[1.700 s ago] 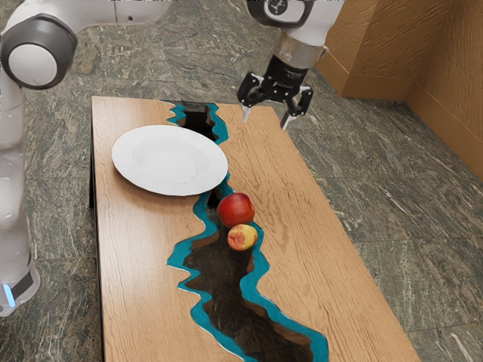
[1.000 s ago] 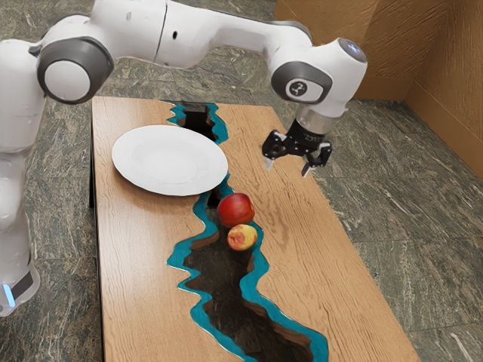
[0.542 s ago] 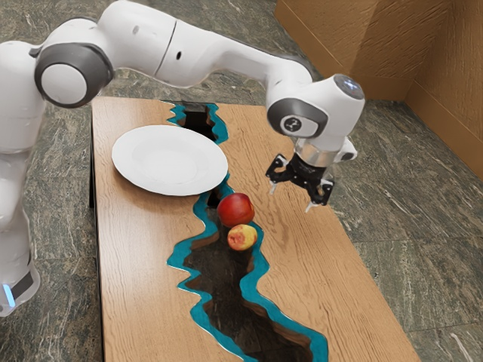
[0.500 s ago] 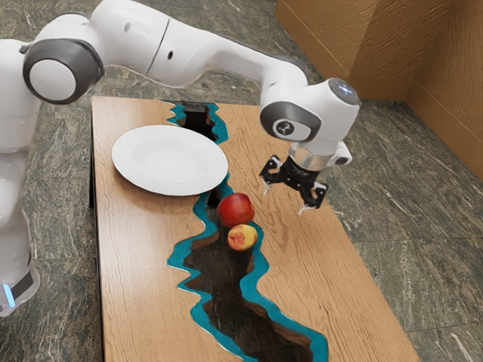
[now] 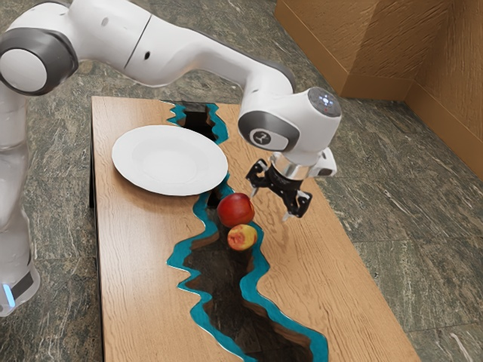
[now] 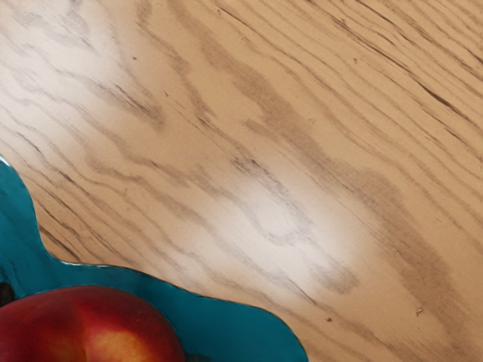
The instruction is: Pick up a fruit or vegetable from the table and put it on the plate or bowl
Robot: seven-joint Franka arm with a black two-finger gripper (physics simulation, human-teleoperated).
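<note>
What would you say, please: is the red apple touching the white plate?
Apart. The exterior view shows a strip of bare table between the red apple and the rim of the white plate.

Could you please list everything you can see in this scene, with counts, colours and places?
Plate: one, white, on the table's far end.
Red apple: one, at the resin strip's edge, below the plate in the exterior view.
Smaller fruit: one, yellow-red, beside the red apple.
Table: one, light wood.
Resin strip: one, teal and dark, running along the table.
Floor: grey-green stone.
Arm: one, white.
Pincer: one, black, open, to the exterior view's right of the red apple.
</note>
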